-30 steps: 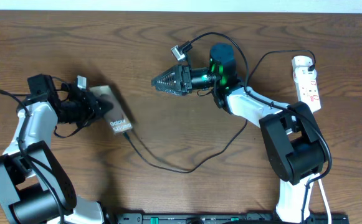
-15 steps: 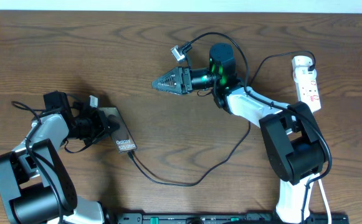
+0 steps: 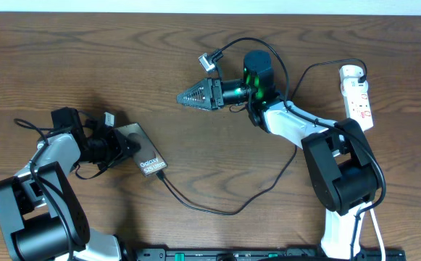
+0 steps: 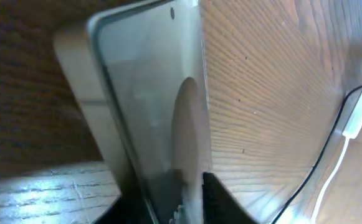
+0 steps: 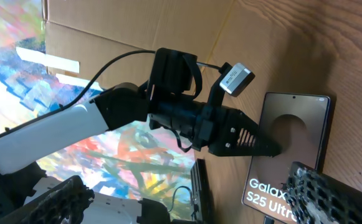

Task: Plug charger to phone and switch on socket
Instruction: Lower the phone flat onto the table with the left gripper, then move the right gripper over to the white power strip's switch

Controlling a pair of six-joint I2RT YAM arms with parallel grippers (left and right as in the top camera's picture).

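Left claw (image 3: pixel 123 145) is letting go of the phone (image 3: pixel 146 156), down at the left side of the bench (image 3: pixel 87 58). The charger (image 3: pixel 228 212) meets the phone's lower-right end and loops away across the wood towards the right arm. Right claw (image 3: pixel 182 96) hovers mid-bench, pointing left. Its wrist view shows the fingers spread wide, nothing between them. The socket (image 3: pixel 358 94) lies at the far right edge.

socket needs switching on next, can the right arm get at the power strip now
Probably yes: the power strip lies uncovered beyond the right arm's elbow, and the right gripper is open and empty, though pointed away.
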